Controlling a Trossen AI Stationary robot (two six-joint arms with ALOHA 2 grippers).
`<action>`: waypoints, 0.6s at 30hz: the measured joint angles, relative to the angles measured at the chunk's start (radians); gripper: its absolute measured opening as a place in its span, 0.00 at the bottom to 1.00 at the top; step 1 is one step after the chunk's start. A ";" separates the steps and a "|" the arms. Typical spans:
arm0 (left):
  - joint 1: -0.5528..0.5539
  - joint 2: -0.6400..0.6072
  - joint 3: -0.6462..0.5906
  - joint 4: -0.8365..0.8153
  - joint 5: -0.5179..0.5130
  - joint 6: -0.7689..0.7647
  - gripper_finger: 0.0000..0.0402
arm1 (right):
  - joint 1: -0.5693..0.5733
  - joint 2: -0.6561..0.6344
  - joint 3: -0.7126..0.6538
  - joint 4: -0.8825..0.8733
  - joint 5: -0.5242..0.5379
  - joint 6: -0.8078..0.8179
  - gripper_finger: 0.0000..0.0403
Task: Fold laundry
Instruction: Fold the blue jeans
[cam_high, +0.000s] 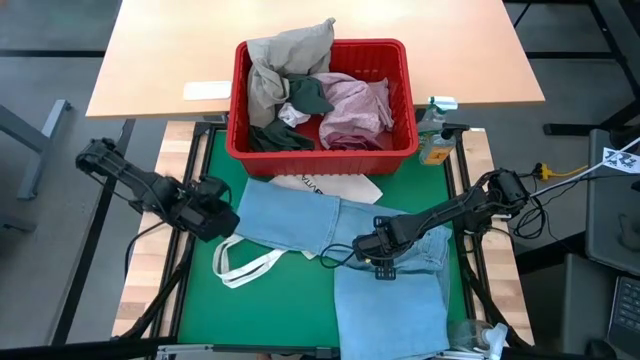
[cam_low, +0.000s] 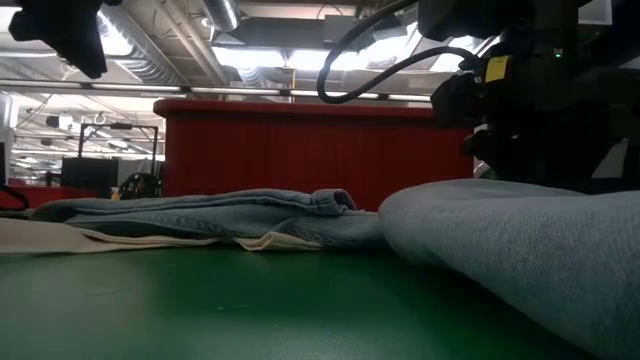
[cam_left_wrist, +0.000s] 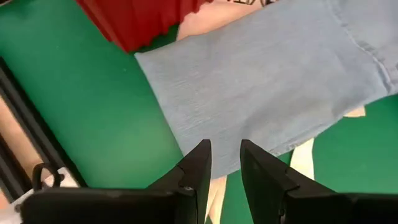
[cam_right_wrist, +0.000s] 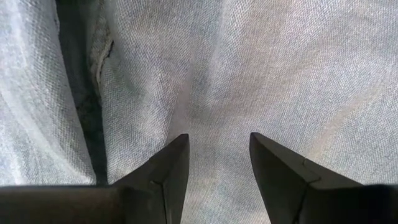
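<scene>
Light blue jeans (cam_high: 340, 240) lie bent on the green mat, one leg (cam_left_wrist: 267, 81) reaching toward the table's left, the rest toward the near edge. My left gripper (cam_left_wrist: 225, 146) hangs open above that leg's free end (cam_high: 250, 215), nothing between its fingers. My right gripper (cam_high: 378, 258) points straight down on the jeans near their bend, fingers apart. More laundry fills the red basket (cam_high: 320, 155): beige (cam_high: 285, 60), pink (cam_high: 355, 105) and dark green (cam_high: 280, 135) pieces. My right gripper (cam_right_wrist: 219, 140) comes from above with its fingers spread, and their tips (cam_right_wrist: 177, 149) seem to rest on the flat denim (cam_right_wrist: 217, 93) beside a seam. No cloth is gathered between them. The jeans lie flat on the mat under the tips.
A white tote bag (cam_high: 335, 187) lies under the jeans, its loop handles (cam_high: 245, 265) spread on the mat at the near left. A spray bottle (cam_high: 435, 130) stands right of the basket. Bare green mat (cam_high: 270, 310) shows at the near left.
</scene>
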 joint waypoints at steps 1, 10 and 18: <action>0.007 0.000 0.000 -0.004 0.008 0.000 0.22 | 0.000 0.000 0.000 0.000 0.000 0.000 0.42; 0.099 0.008 -0.074 -0.038 0.093 0.044 0.44 | 0.000 0.000 0.000 -0.001 0.000 0.000 0.42; 0.199 0.008 -0.262 0.124 0.100 -0.035 0.49 | 0.000 0.000 0.000 -0.002 -0.001 0.000 0.42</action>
